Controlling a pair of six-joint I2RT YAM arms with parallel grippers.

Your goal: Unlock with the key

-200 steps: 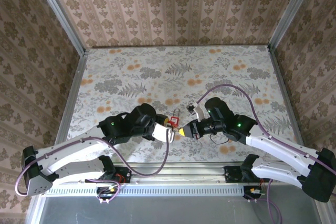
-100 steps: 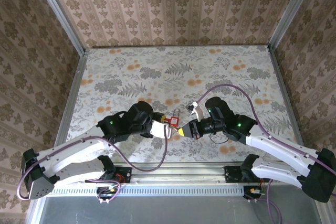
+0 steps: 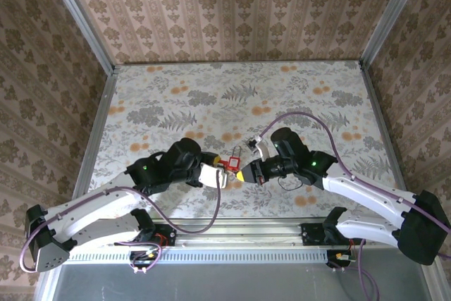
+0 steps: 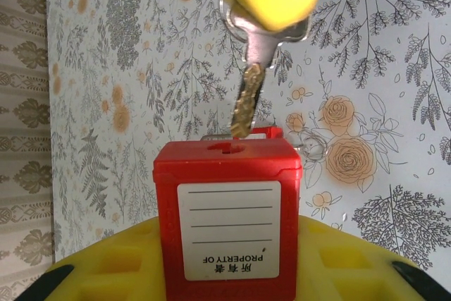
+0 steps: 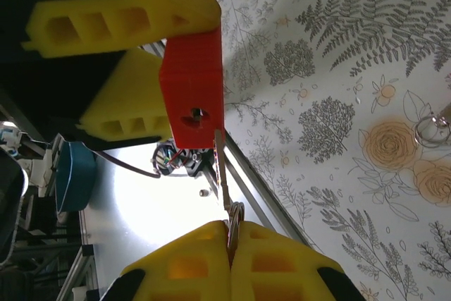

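Centrally, floral-patterned table (image 3: 296,96), left gripper (image 3: 223,171) clamped around a red padlock (image 4: 227,223) held keyhole-face outward, right gripper (image 3: 244,175) pinched tight on the key (image 4: 246,100), key tip at that face, just beside the keyhole, not inserted

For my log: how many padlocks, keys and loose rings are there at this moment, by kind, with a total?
red padlock: 2
key: 1
loose metal ring: 1
Total: 4
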